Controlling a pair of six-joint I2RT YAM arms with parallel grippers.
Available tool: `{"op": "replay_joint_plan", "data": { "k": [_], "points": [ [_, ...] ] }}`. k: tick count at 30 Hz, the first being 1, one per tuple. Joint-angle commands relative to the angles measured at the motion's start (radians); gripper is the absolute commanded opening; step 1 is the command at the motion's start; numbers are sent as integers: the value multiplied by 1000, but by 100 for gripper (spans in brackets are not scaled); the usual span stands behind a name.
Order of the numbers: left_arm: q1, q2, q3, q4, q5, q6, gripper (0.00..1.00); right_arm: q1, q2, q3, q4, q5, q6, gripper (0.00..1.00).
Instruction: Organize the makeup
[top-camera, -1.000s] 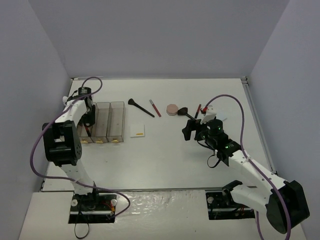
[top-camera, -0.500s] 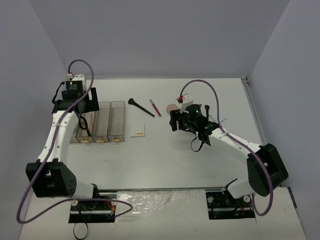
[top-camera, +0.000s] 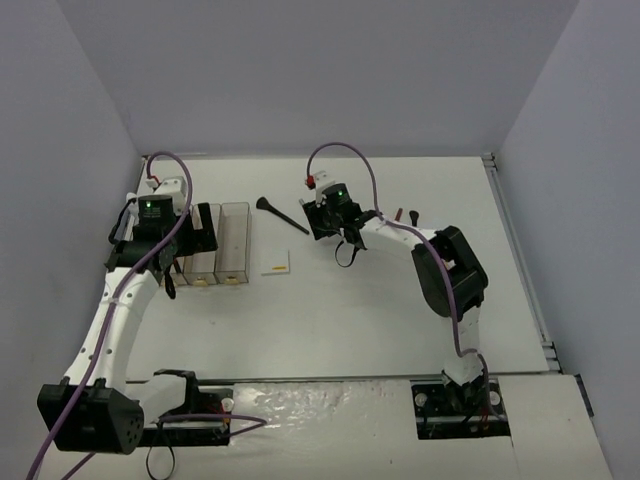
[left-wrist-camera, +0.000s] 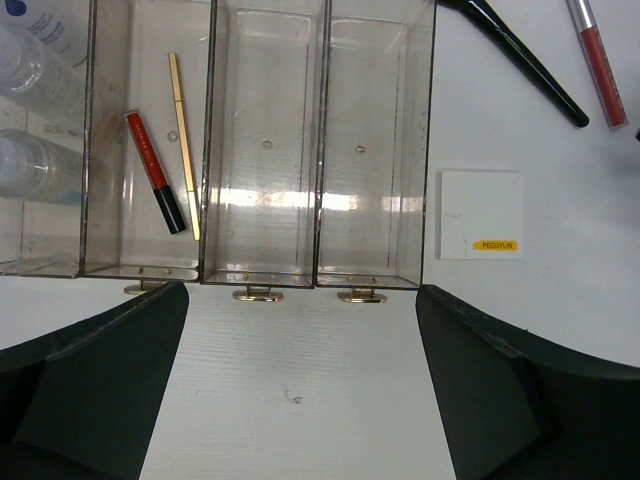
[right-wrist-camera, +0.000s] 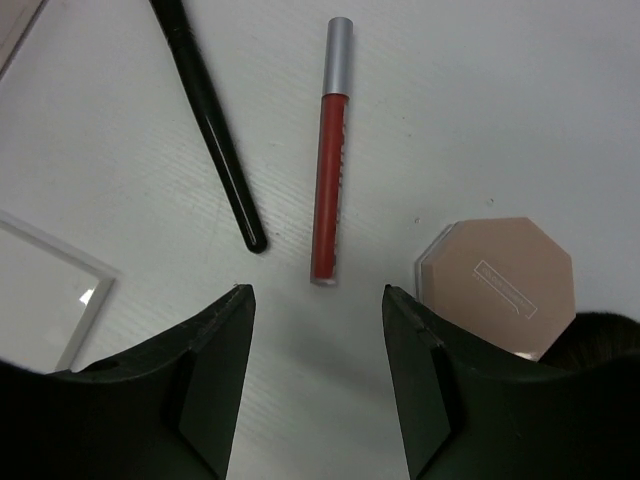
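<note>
In the left wrist view, the clear bottles (left-wrist-camera: 40, 70) run off the left edge. The top edge cuts off the black brush (left-wrist-camera: 520, 50) and the red tube (left-wrist-camera: 597, 55). In the right wrist view, the white pad (right-wrist-camera: 45, 290) is cropped at the left, and a finger (right-wrist-camera: 430, 400) hides the lower edge of the pink compact (right-wrist-camera: 500, 280). From above, the right arm (top-camera: 385, 228) covers the compact.

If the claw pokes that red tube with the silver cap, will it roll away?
Probably: the red tube looks round and slim, lying flat on the table, so a sideways nudge could roll it. Straight and thin, it seems stiff and light. Its shiny plastic might slip.
</note>
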Motion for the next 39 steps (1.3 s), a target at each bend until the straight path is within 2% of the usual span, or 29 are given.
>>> {"op": "replay_joint_plan", "data": {
  "k": [1, 6, 10, 13, 16, 18, 20, 24, 28, 36, 39],
  "points": [
    [11, -33, 38, 72, 33, -25, 97, 7, 80, 139, -5, 18, -44, 51],
    [16, -29, 36, 77, 49, -31, 97, 7, 160, 209, -6, 66, -50, 49],
    [18, -29, 35, 80, 53, -32, 97, 1, 198, 236, -6, 84, -55, 43],
    [18, -29, 33, 83, 63, -35, 97, -4, 211, 233, -7, 79, -56, 33],
    [19, -27, 30, 88, 78, -39, 97, -3, 206, 213, -5, 62, -57, 19],
    [19, -26, 30, 88, 77, -42, 97, -1, 185, 183, -3, 36, -58, 7],
    [19, -27, 30, 91, 77, -47, 97, 1, 148, 154, 3, -2, -54, 0],
    [17, -29, 16, 123, 143, -92, 97, 2, 63, 58, 59, -45, -33, 0],
    [-11, -48, -14, 183, 238, -194, 97, 9, -119, -85, 163, -79, 26, 0],
    [-256, -97, -71, 363, 125, -376, 97, 55, -417, -391, 411, -138, 247, 0],
    [-336, -85, -95, 461, 95, -420, 96, 73, -504, -502, 562, -156, 340, 0]
  ]
}}
